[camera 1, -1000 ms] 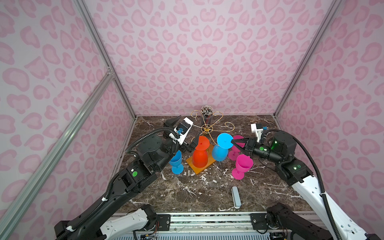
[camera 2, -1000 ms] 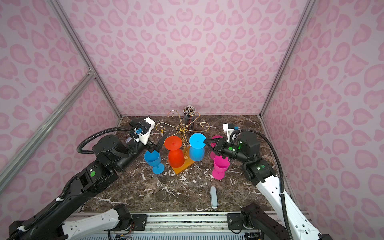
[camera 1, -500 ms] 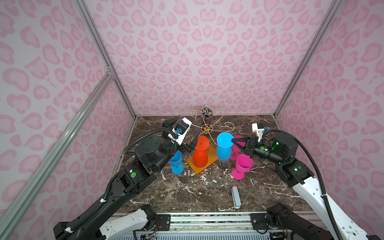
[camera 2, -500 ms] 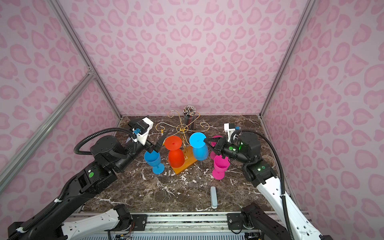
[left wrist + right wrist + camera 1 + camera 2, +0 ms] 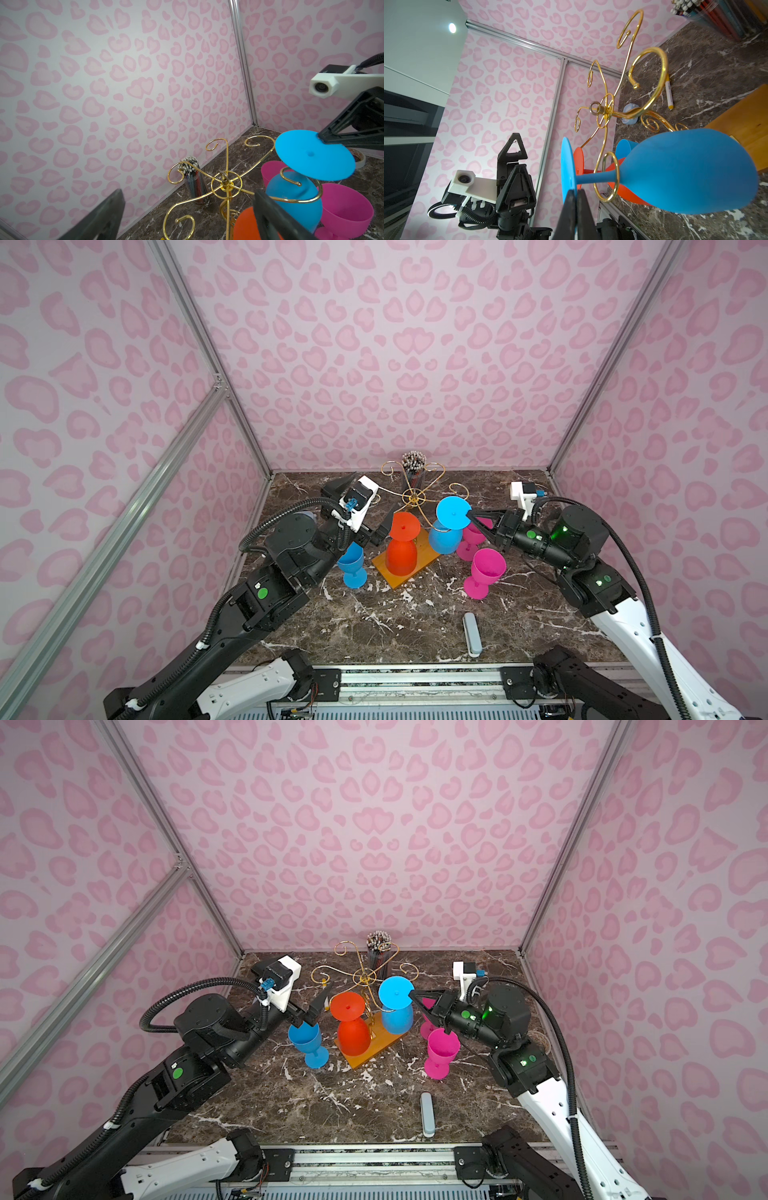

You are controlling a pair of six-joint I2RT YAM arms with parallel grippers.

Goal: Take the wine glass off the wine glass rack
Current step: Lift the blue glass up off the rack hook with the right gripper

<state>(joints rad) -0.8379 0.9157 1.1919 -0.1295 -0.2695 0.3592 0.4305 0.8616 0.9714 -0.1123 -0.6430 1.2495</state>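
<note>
Within the right pincer (image 5: 469,514), clenched, sits the foot rim of the blue wine glass (image 5: 444,539), hung upside down on the wine glass rack (image 5: 415,499); the left pincer (image 5: 321,1003) gapes empty beside the orange glass (image 5: 353,1036).

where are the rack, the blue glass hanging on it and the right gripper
rack (image 5: 414,500): in a top view, gold centre hub
blue glass (image 5: 452,512): in a top view, round foot
right gripper (image 5: 469,514): in a top view, tips shut on foot's rim
</note>
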